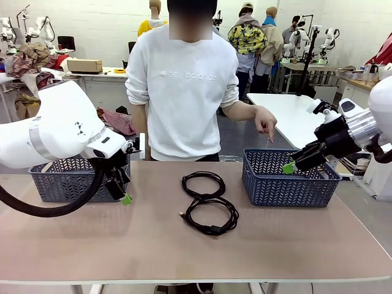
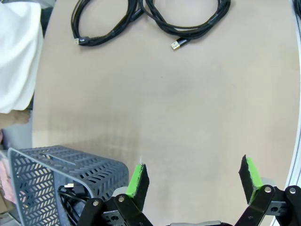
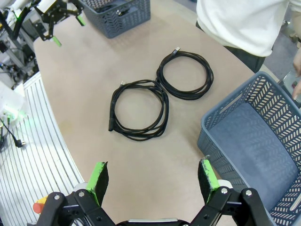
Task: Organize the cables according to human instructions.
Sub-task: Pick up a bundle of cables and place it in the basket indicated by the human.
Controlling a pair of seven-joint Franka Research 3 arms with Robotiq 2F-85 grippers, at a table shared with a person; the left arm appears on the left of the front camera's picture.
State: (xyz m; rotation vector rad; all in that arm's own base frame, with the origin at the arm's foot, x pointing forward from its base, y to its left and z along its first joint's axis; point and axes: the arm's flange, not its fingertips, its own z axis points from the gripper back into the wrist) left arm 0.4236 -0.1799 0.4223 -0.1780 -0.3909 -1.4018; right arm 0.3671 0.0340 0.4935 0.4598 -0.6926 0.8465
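Two cables point(image 1: 205, 197); left fingers point(image 2: 138, 181), right fingers point(image 3: 99, 178) wide apart, empty; "new balance" sweatshirt point(image 1: 184, 104)

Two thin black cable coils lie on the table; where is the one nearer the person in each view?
Front view: black cable coil nearer the person, middle of the table, upper loop.
Left wrist view: top left, cut by the top edge.
Right wrist view: upper middle, right of the other coil.
Shared landmark: the person's white sweatshirt; this coil lies on its side.
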